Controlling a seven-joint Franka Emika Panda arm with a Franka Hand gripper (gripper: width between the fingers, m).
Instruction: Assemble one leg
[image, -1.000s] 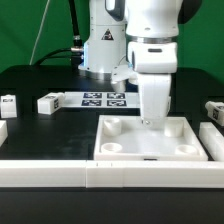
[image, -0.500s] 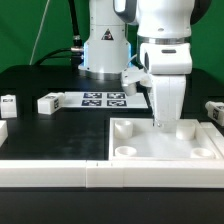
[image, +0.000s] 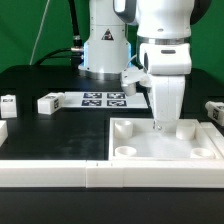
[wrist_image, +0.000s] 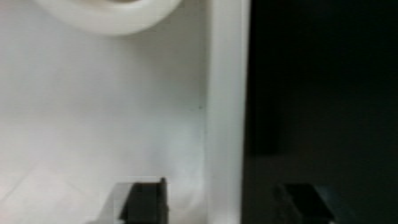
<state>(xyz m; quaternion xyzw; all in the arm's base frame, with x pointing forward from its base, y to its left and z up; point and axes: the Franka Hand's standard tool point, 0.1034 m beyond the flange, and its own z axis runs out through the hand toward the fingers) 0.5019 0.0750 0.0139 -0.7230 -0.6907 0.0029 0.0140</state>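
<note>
My gripper (image: 165, 124) stands straight down on the far rim of the large white square panel (image: 150, 147), which lies with its round sockets up. In the wrist view one finger (wrist_image: 143, 200) is over the panel's inside and the other over the black table, with the rim (wrist_image: 224, 120) between them; the gripper (wrist_image: 221, 203) is letting go of that rim. Small white legs with black-and-white tags lie apart from the gripper: two at the exterior view's left (image: 8, 102) (image: 47, 102) and one at the right edge (image: 214, 108).
The marker board (image: 105, 98) lies behind the panel by the robot's base (image: 105, 50). A long white bar (image: 60, 172) runs along the front of the table, right against the panel. Another white part (image: 2, 130) shows at the left edge.
The gripper and the panel moved together toward the exterior view's right between one second and half a second ago. Since then nothing has visibly moved.
</note>
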